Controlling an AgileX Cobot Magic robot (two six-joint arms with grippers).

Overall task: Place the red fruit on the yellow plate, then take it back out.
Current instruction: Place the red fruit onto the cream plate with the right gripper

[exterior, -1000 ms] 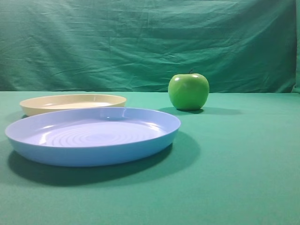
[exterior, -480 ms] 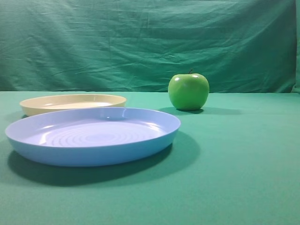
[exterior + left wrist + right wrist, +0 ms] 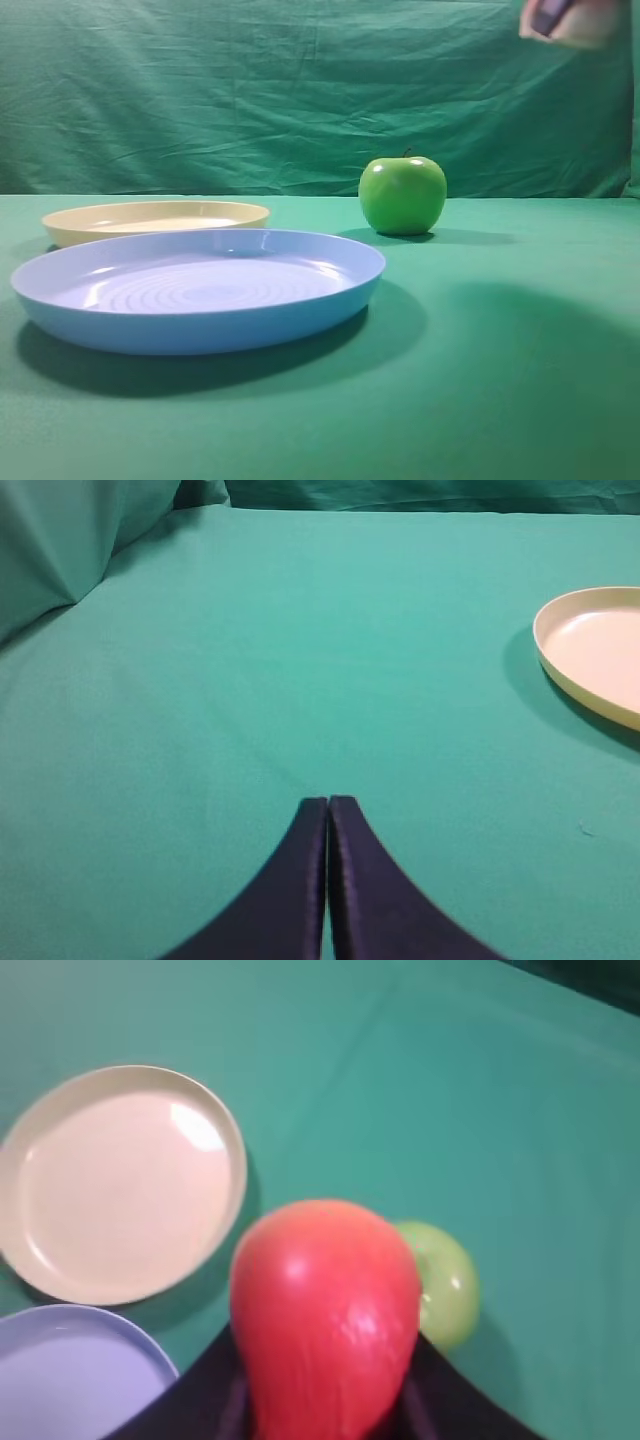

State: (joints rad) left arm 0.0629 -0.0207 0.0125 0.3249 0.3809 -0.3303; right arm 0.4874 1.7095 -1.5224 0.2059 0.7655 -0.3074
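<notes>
Red fruit (image 3: 325, 1315) clasped in right fingers (image 3: 200, 1400), left fingers (image 3: 290, 880) pressed together, yellow plate (image 3: 125, 1182) bare

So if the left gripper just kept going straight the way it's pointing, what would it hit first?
Probably nothing but the green tablecloth. The left gripper, jaws shut, points up the bare cloth; the yellow plate lies off to the right of that line.

Staged tabletop test set: green cloth (image 3: 520, 380) covering the table beneath the pincer, matching draped backdrop (image 3: 250, 90) beyond it.
</notes>
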